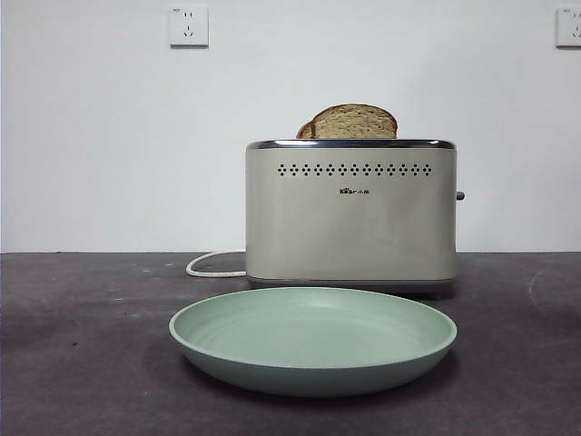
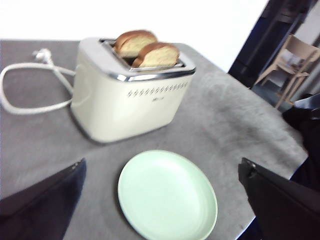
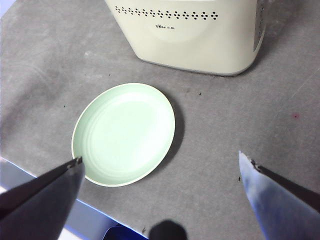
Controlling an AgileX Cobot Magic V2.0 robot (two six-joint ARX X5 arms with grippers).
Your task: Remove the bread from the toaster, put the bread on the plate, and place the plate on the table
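Wide slice of wholemeal bread point(image 1: 356, 123), tan speckled crumb under a dark brown crust, upright in a slot of the boxy cream-beige metal toaster point(image 1: 350, 213), top part above the chrome rim; a narrower dome-topped slice point(image 2: 131, 43) in the other slot, just beside it

Toaster upright on the dark grey-brown matte table point(image 1: 82, 345), white cord point(image 1: 213, 265) looped off at one side, double row of small black holes across its face, small dark logo beneath them, too small to be read

Round shallow pale mint-green plate point(image 1: 313, 341) flat on the table just in front of the toaster, apart from it, nothing on it

Left gripper point(image 2: 160, 200) up above the plate, well apart from the bread, jaws spread wide, nothing held

Right gripper point(image 3: 160, 195) likewise above the plate and table, jaws wide apart, nothing between them, bread out of that view

White wall sockets point(image 1: 189, 25) high on the wall behind
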